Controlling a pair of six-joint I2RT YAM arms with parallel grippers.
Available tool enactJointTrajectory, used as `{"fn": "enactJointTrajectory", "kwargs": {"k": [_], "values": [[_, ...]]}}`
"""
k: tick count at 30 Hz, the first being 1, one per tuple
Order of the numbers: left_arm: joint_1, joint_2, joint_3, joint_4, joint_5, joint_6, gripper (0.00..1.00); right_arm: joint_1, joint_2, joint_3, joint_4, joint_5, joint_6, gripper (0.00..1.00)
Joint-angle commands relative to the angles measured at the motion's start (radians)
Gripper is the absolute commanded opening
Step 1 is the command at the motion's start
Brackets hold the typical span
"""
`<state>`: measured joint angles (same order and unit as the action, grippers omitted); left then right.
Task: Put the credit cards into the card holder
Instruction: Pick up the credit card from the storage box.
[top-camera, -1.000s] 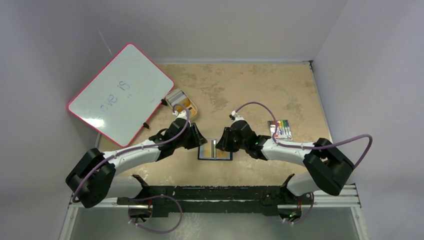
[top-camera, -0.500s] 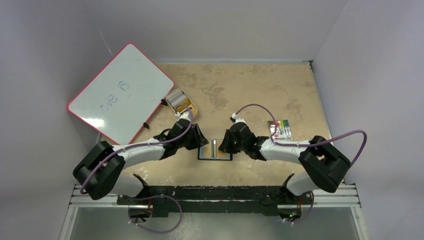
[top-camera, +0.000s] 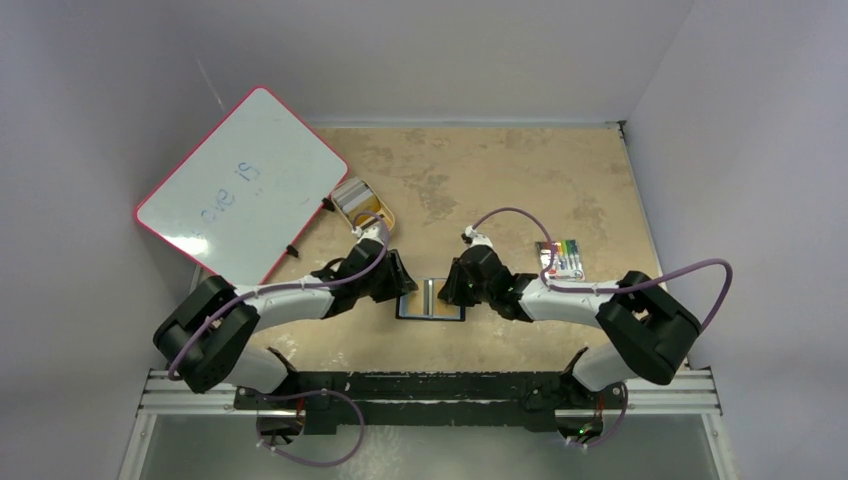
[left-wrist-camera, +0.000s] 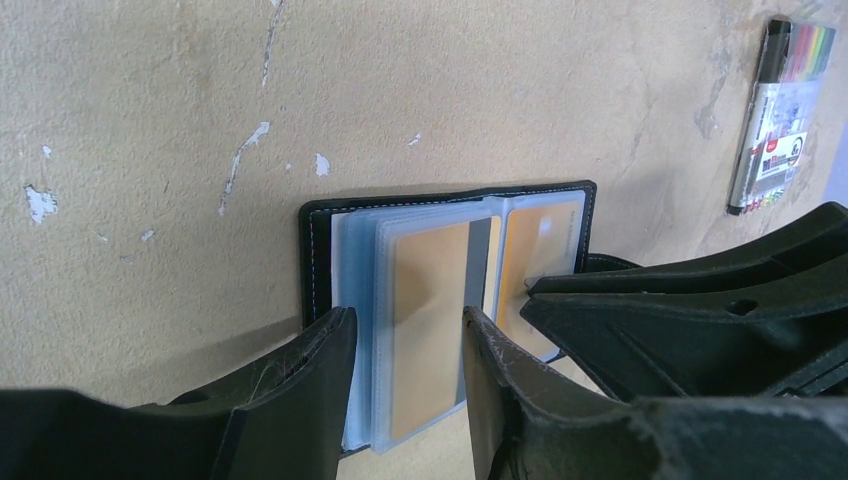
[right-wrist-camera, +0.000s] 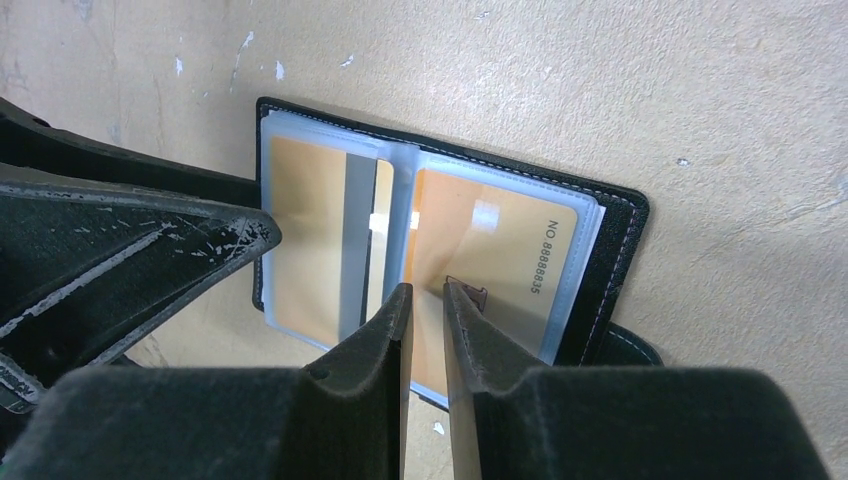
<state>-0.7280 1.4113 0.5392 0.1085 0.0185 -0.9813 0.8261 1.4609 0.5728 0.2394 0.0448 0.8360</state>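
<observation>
On the counter, 6 o'clock: card holder (top-camera: 431, 300) lies flat and wide open between both hands, close to the arm bases.
Counter (left-wrist-camera: 150, 150): tan, mottled, matte, with little white chips.
Card holder look: black leathery cover with pale stitching round the rim, bluish frosted plastic sleeves stacked inside like pages.
Credit cards (right-wrist-camera: 500, 250): gold-orange, glossy, rounded corners, one on each page and seemingly behind sleeve plastic. The 9 o'clock page's card has a dark stripe down one long edge; the 3 o'clock one has a number printed along one long edge plus a glare patch.
Left hand (left-wrist-camera: 405, 325): fingers clearly apart, hanging over the striped card's page, gripping nothing that I can see.
Right hand (right-wrist-camera: 427, 292): fingers only a thin slit apart, tips down on the numbered card's page; can't tell if any sleeve is pinched.
Hard to see: near edge of the holder sits behind the fingers; a black tab just peeks out at its 4 o'clock corner.
Other stuff: pink-rimmed whiteboard (top-camera: 240, 185) at 10 o'clock with faint writing, gold tin (top-camera: 365, 205) beside it, marker pack (top-camera: 565, 258) around 3 o'clock.
</observation>
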Motion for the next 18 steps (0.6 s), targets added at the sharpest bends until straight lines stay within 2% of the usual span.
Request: {"fn": "enactJointTrajectory", "kwargs": {"k": [1, 18], "values": [[-0.003, 0.016, -0.015, 0.072, 0.018, 0.003, 0.43, 0.002, -0.005, -0.014, 0.016, 0.038, -0.005, 0.20], [-0.007, -0.077, -0.042, 0.192, 0.107, -0.094, 0.39, 0.002, 0.046, -0.025, 0.067, 0.010, 0.002, 0.20]]}}
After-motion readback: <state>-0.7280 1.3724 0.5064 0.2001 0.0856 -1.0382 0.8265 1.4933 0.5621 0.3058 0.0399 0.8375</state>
